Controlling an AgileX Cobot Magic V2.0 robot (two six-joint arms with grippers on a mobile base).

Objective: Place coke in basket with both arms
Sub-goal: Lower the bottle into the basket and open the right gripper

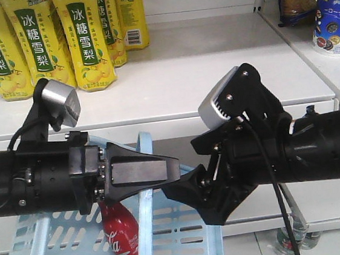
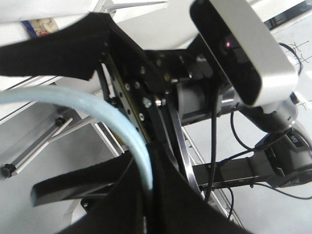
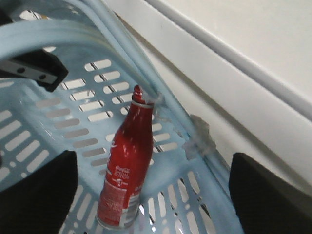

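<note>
Count: 1 coke (image 3: pixel 124 170), 1 basket (image 1: pixel 22 252), 2 arms (left arm (image 1: pixel 17 180), right arm (image 1: pixel 330 147)), 5 yellow drink packs (image 1: pixel 91 38) at the shelf's (image 1: pixel 183 83) rear left corner, 2 snack packs (image 1: pixel 332 25) on the neighbouring shelf (image 1: pixel 301 43)

Thick black cylindrical arms (image 1: pixel 17 180) carry silver-grey camera blocks (image 1: pixel 63 103) and trailing black cables (image 1: pixel 266 167).

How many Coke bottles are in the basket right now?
1. The coke leans inside the basket, neck toward its rim. Part of the basket is out of view, so more could be hidden.
</note>
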